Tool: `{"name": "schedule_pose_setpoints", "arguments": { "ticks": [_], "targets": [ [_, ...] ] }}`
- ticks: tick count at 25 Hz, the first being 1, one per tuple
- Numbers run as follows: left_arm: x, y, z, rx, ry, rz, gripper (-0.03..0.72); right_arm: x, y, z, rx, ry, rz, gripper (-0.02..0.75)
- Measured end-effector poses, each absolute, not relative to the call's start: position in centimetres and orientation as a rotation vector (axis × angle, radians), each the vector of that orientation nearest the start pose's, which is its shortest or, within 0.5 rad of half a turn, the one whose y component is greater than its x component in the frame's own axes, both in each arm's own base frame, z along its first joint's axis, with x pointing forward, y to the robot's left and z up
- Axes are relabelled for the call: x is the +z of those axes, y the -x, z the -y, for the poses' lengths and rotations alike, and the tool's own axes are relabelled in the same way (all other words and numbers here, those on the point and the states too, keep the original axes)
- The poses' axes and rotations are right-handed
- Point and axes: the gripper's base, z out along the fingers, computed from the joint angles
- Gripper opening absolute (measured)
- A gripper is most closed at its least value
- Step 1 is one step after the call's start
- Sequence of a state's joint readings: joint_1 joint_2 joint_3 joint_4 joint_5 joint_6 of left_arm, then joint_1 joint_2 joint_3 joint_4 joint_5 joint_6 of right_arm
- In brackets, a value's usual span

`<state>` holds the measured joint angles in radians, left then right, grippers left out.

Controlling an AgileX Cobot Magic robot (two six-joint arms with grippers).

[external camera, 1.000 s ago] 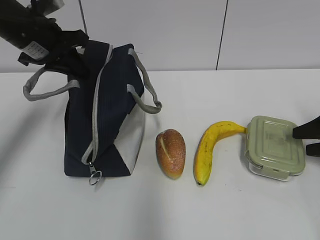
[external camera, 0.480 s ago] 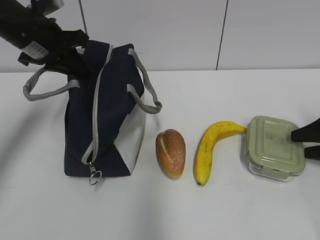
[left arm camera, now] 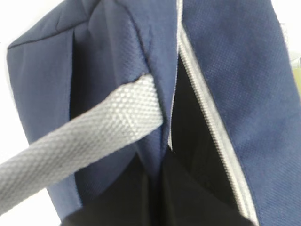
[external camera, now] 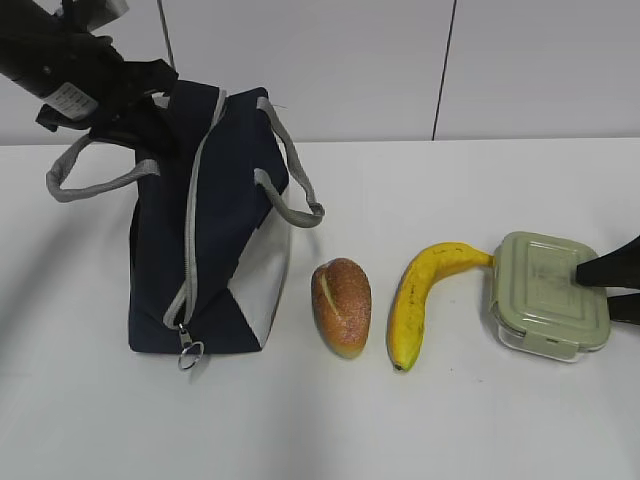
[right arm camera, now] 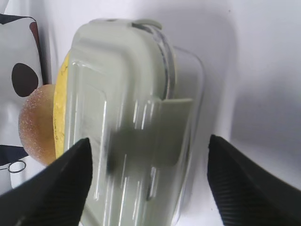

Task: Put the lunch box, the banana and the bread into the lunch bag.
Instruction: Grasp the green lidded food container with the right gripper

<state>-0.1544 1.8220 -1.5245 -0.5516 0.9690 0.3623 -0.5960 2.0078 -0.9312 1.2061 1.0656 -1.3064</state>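
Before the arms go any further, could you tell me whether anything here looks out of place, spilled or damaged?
Nothing stands out. The lunch bag stands upright, the bread, banana and lunch box lie intact in a row on the table, and the box's lid is on. No spill shows.

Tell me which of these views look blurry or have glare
Exterior view: sharp and evenly lit, with soft shadows under the bag and banana. Left wrist view: close and soft on the handle, background blown out white. Right wrist view: lunch box lid smeared with streaky highlights, end effector fingers dark.
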Motion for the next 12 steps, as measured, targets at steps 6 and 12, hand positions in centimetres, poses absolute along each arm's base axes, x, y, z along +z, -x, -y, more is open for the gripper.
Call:
{"name": "schedule_pose_setpoints", "arguments": {
  "ticks": [6,12],
  "targets": [
    [28.28,-38.36,9.95,-0.637,-0.381,-2.611,0.000,11.29,-29.98,11.25,1.112,-0.231,-2.435,0.563],
    [28.28,-38.36,9.95,-0.637,-0.381,-2.611,0.000,10.50,-30.22,10.40,1.152,-0.215,-2.453,0.563]
  ]
}}
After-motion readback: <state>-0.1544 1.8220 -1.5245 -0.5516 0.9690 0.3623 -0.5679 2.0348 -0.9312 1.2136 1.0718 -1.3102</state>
